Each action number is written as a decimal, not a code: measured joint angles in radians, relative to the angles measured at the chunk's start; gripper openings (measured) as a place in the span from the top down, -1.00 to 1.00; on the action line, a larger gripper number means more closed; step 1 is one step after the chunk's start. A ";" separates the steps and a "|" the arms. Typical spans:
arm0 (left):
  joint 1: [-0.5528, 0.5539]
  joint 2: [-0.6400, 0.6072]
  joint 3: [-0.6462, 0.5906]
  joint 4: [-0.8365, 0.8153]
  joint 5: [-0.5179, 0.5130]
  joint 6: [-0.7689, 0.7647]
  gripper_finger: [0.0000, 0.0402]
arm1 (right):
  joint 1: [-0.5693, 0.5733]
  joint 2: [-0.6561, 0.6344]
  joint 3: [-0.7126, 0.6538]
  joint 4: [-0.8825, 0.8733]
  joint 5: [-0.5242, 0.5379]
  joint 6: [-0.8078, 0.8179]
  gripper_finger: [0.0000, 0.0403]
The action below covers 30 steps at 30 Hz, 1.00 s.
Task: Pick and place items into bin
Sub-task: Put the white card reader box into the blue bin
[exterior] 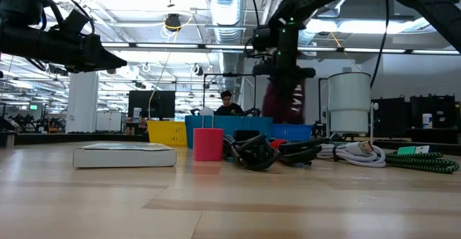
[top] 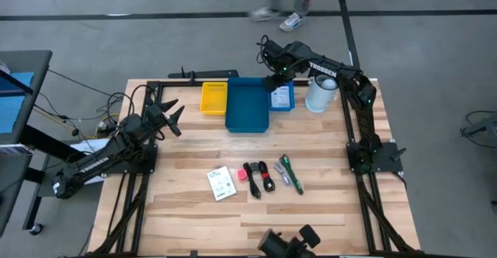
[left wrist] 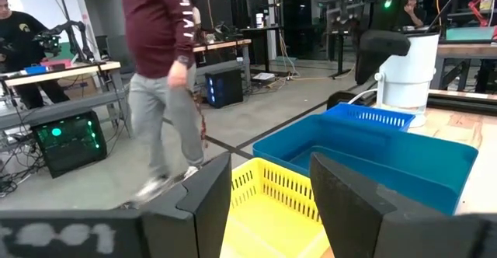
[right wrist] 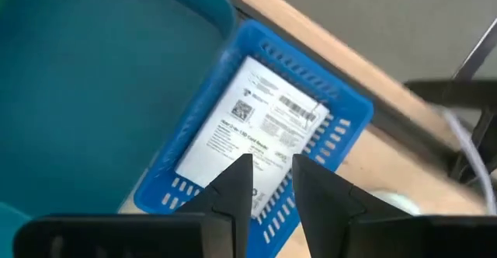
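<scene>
Pale wooden planks make up the table, framed by dark rails and standing on a grey floor crossed by dark lines. At its twelve o'clock edge sit three bins in a row: a yellow bin, a large teal bin and a small blue basket that holds a white printed packet; a white jug stands just beside the basket, toward three o'clock. Toward six o'clock lie the loose items: another white packet, a pink-red cube, black coiled cables and green pen-like sticks, all close together. The right gripper hangs over the blue basket, empty, its fingers a little apart. The left gripper hovers at about nine o'clock, aimed at the bins, its fingers partly open and empty. Beyond the table a person in a maroon top and grey trousers walks across the floor, past workbenches, computer towers and bright ceiling lights and ducts.
</scene>
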 joint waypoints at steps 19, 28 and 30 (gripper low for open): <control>0.000 0.000 0.000 0.000 0.000 0.000 0.17 | 0.398 -0.269 0.096 -0.052 0.562 -0.037 0.65; 0.000 0.000 0.000 0.000 0.000 -0.004 0.17 | 0.616 -0.573 -0.343 0.403 0.669 -0.118 0.65; 0.000 0.000 0.000 0.000 0.000 -0.003 0.17 | 0.649 -0.636 -0.496 0.534 0.662 -0.125 0.65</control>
